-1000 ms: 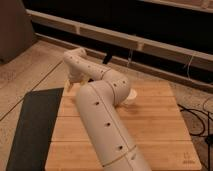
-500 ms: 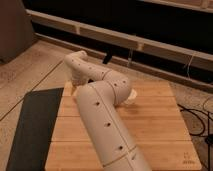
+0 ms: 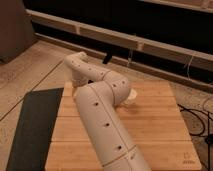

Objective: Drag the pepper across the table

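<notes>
I am working with my claw at the far left corner of the table, its state impossible to tell, and, the pepper being hidden behind my arm, I am judging the drag not yet done.

No legible text; a small unreadable dark mark on the table corner.

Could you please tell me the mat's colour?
Dark grey mat, camera view; claw hidden behind arm at table's far left corner.
</notes>
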{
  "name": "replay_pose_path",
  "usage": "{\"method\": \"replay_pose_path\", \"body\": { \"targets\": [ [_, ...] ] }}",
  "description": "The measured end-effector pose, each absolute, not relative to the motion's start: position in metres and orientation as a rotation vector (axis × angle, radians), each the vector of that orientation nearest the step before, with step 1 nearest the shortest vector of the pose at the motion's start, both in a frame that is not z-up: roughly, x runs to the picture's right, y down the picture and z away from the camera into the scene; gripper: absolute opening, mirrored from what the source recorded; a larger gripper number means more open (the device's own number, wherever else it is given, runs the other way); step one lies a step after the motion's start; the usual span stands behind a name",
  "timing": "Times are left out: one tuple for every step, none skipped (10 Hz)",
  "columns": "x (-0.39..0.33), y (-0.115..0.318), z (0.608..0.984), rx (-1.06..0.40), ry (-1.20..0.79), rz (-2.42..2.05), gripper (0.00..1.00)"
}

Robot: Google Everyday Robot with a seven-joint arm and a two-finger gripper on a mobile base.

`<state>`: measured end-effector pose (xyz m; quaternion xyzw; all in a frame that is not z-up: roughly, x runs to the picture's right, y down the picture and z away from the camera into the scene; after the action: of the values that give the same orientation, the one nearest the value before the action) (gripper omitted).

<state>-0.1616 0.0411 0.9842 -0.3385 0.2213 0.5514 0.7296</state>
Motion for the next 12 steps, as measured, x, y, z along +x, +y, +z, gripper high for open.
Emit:
{"method": "replay_pose_path", "body": {
  "targets": [
    [-0.157, 0.046, 0.987, -0.751, 0.511, 1.222, 0.28],
    [-0.155, 0.046, 0.988, -0.749, 0.519, 1.224, 0.23],
    [-0.152, 0.046, 0.990, -0.741, 0.529, 1.227, 0.19],
    [-0.153, 0.045, 0.992, -0.736, 0.530, 1.227, 0.19],
    [-0.156, 0.043, 0.993, -0.729, 0.529, 1.223, 0.19],
    [-0.160, 0.042, 0.993, -0.724, 0.525, 1.205, 0.19],
    [-0.169, 0.041, 0.994, -0.720, 0.518, 1.181, 0.19],
    [-0.180, 0.040, 0.994, -0.719, 0.511, 1.148, 0.19],
    [-0.188, 0.040, 0.994, -0.719, 0.507, 1.127, 0.19],
    [-0.203, 0.040, 0.994, -0.720, 0.498, 1.089, 0.19],
    [-0.212, 0.041, 0.994, -0.722, 0.492, 1.068, 0.19],
    [-0.231, 0.041, 0.993, -0.725, 0.475, 1.030, 0.19]
  ]
}}
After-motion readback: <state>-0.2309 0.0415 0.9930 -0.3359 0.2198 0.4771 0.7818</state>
